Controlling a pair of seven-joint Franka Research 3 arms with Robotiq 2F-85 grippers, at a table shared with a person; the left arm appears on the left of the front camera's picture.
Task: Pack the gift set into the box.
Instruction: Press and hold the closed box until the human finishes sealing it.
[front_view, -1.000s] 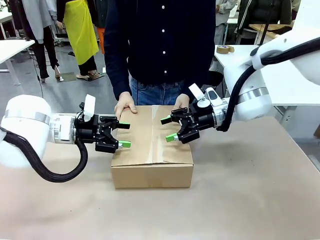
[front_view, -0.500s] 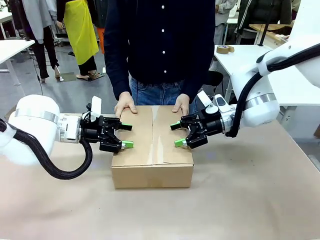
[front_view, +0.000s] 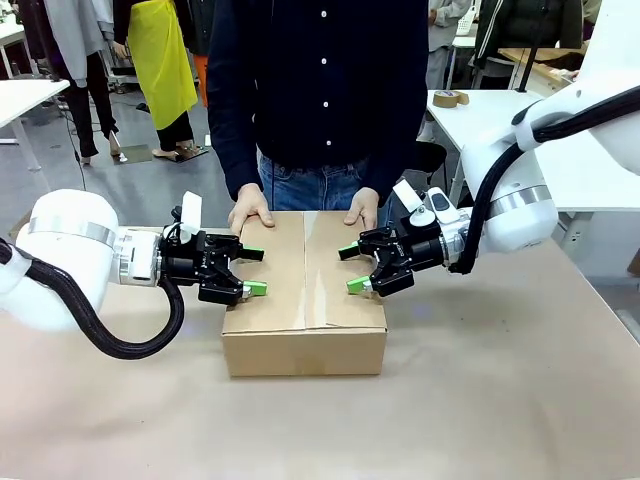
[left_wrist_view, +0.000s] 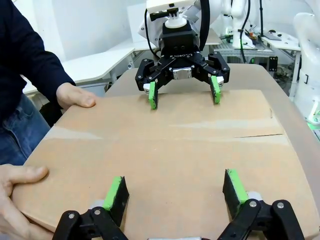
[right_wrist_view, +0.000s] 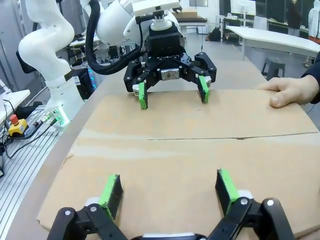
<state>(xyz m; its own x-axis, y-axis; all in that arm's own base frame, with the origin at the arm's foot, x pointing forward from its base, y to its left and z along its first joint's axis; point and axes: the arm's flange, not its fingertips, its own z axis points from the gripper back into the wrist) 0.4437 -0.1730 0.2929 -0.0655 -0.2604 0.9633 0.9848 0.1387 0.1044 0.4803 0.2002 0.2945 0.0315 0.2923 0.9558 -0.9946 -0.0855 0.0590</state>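
The box (front_view: 305, 300) is a large brown carton in the middle of the table, its top flaps folded flat with a seam down the middle. The gift set is hidden. My left gripper (front_view: 254, 271) hangs open over the box's left edge, fingers spread just above the cardboard (left_wrist_view: 165, 145). My right gripper (front_view: 349, 269) is open over the right part of the top. The wrist views show each gripper facing the other across the lid: left (left_wrist_view: 175, 190), (right_wrist_view: 171, 92) and right (right_wrist_view: 167, 187), (left_wrist_view: 182, 92). The person's hands (front_view: 250, 212), (front_view: 363, 208) press the far edge.
The person stands close against the far side of the table (front_view: 480, 400). A tape roll (front_view: 449, 98) lies on a white table behind at the right. Bare tabletop stretches in front of and beside the box.
My right gripper has drawn back a little to the right and sunk lower over the lid. The left arm has edged slightly toward the box. The hands and box stayed put.
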